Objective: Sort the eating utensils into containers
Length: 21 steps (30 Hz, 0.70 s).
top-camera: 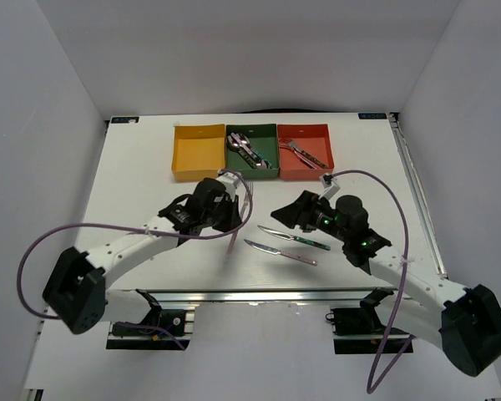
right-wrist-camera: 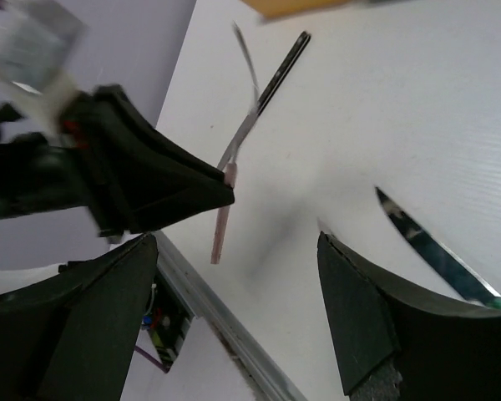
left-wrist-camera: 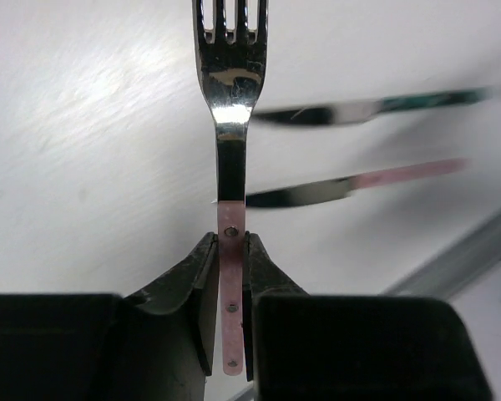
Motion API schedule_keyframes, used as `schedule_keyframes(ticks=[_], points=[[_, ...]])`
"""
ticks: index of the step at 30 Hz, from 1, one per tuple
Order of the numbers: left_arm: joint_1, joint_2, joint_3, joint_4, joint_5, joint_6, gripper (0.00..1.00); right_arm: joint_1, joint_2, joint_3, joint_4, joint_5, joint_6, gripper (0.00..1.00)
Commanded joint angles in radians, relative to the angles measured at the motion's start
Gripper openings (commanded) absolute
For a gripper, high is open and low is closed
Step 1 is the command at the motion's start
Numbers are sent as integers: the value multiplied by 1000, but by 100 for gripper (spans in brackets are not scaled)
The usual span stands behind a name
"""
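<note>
My left gripper [top-camera: 239, 215] is shut on the pink handle of a fork [top-camera: 234, 241] and holds it off the table. In the left wrist view the fork [left-wrist-camera: 231, 125] stands straight out from the gripper [left-wrist-camera: 232, 251], tines far. Two knives lie on the table at the front middle: a green-handled knife [top-camera: 294, 239] and a pink-handled knife [top-camera: 280, 252]. My right gripper [top-camera: 285, 214] is open and empty well above the table; in its own view [right-wrist-camera: 238, 242] the green-handled knife's blade [right-wrist-camera: 434, 251] lies beside its right finger. The yellow bin [top-camera: 184, 153], green bin [top-camera: 267, 134] and red bin [top-camera: 326, 149] stand at the back.
The green bin holds spoons [top-camera: 244, 150] and the red bin holds forks [top-camera: 302, 152]. The two grippers are close together. A metal rail [top-camera: 259, 295] runs along the table's near edge. White walls enclose the left, back and right.
</note>
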Motion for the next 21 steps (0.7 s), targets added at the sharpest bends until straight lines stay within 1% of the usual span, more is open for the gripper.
schedule_keyframes(ticks=[1, 3, 4, 7, 12, 16, 18, 21], points=[[-2, -103, -34, 239, 170, -98, 0, 116, 68, 43, 168, 115, 90, 81], [-4, -134, -58, 288, 201, -141, 0, 146, 121, 55, 191, 182, 122, 80], [-5, -142, -64, 334, 230, -152, 0, 164, 138, 72, 194, 201, 131, 80], [-10, -154, -72, 397, 272, -180, 0, 189, 203, 121, 217, 238, 130, 77], [-13, -160, -83, 416, 275, -186, 0, 213, 273, 187, 229, 244, 101, 74], [-13, -149, -84, 436, 287, -190, 0, 238, 313, 230, 202, 270, 75, 72], [-13, -152, -84, 445, 295, -196, 0, 241, 351, 258, 186, 271, 69, 65], [-13, -159, -78, 451, 294, -198, 0, 241, 402, 290, 165, 268, 52, 46]])
